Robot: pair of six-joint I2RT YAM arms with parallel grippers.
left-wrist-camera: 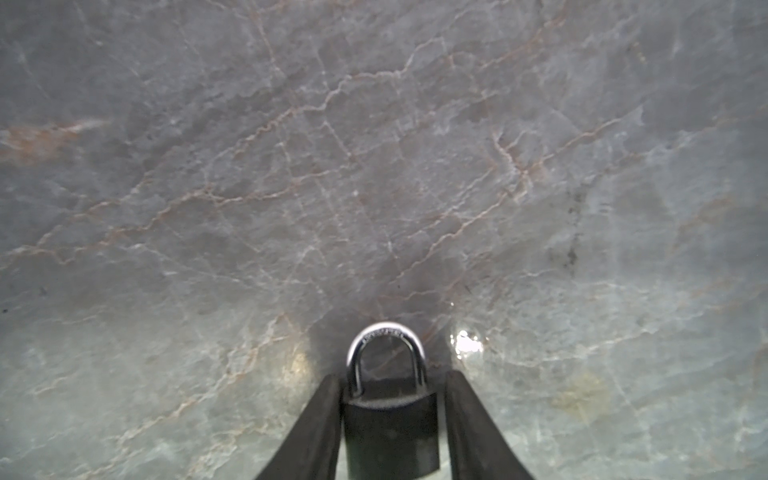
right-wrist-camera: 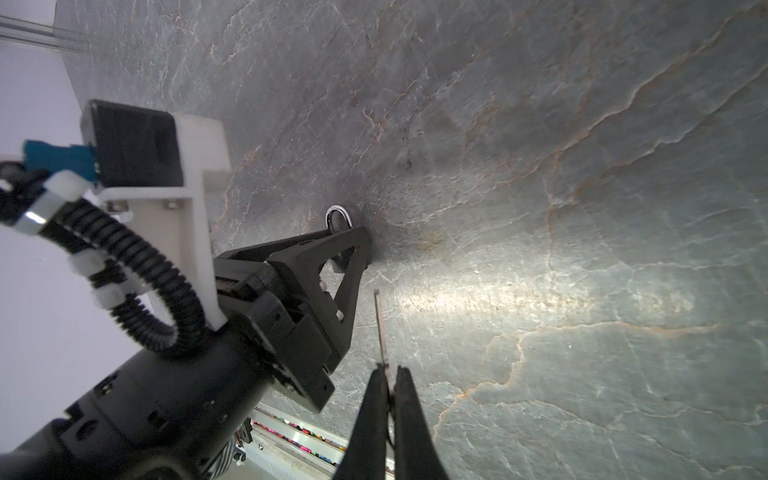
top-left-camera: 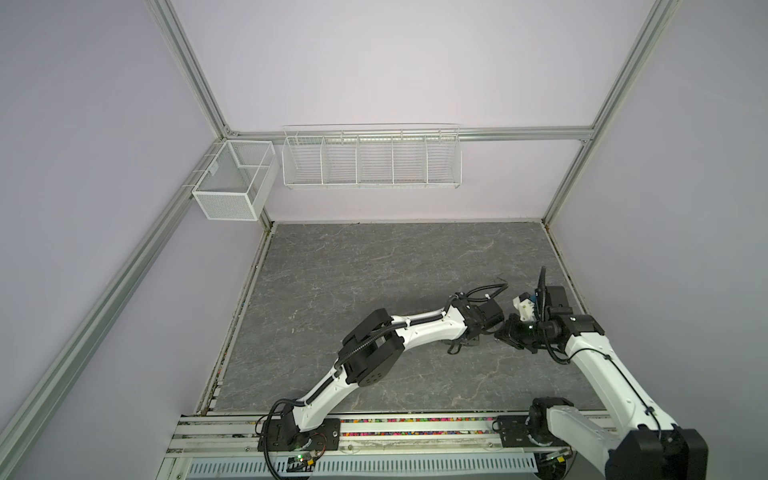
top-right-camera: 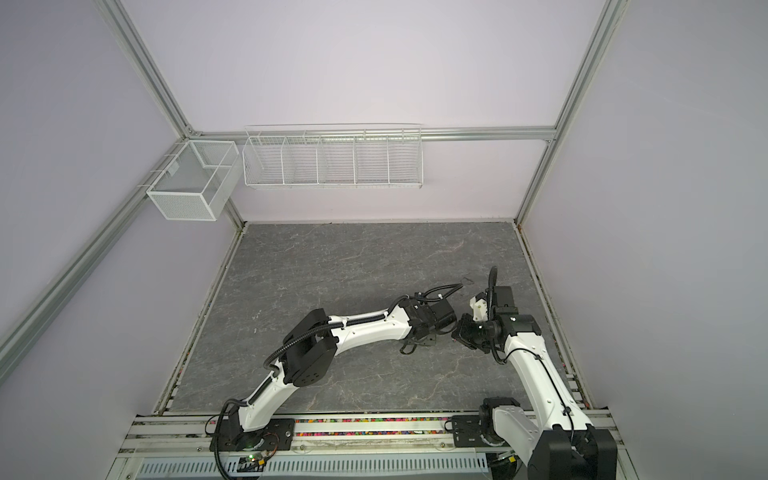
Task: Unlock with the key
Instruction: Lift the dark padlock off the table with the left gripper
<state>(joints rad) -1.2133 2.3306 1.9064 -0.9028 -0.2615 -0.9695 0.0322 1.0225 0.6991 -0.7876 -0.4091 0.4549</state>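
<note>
**Desk:** What's the left gripper point(left-wrist-camera: 392, 377) doing?

**Me:** On my left wrist feed its jaws stand partway apart, slightly wider than the padlock point(left-wrist-camera: 390, 432) between them. They haven't yet clamped the two sides of its dark body. One jaw sits flush on the body and the other is just off the far side.

**Desk:** And where's the padlock?

**Me:** It's low on the grey marbled table point(left-wrist-camera: 249, 166). Its silver shackle point(left-wrist-camera: 388, 331) pokes out past the jaw tips, pointing away from the wrist. I can't tell whether the shackle touches the table. In both top views the two grippers meet over the right half of the table, but the padlock is too small to pick out there.

**Desk:** And the right gripper?

**Me:** The right gripper point(right-wrist-camera: 388, 371) is pinched fully shut on the key point(right-wrist-camera: 381, 328). I see the thin blade edge-on, sticking straight out from between the tips.

**Desk:** Is the key in the lock?

**Me:** No. The tip hangs over bare table just beside the left gripper's jaw frame, apart from it and from the padlock. I can't see the keyhole on any feed.
</note>
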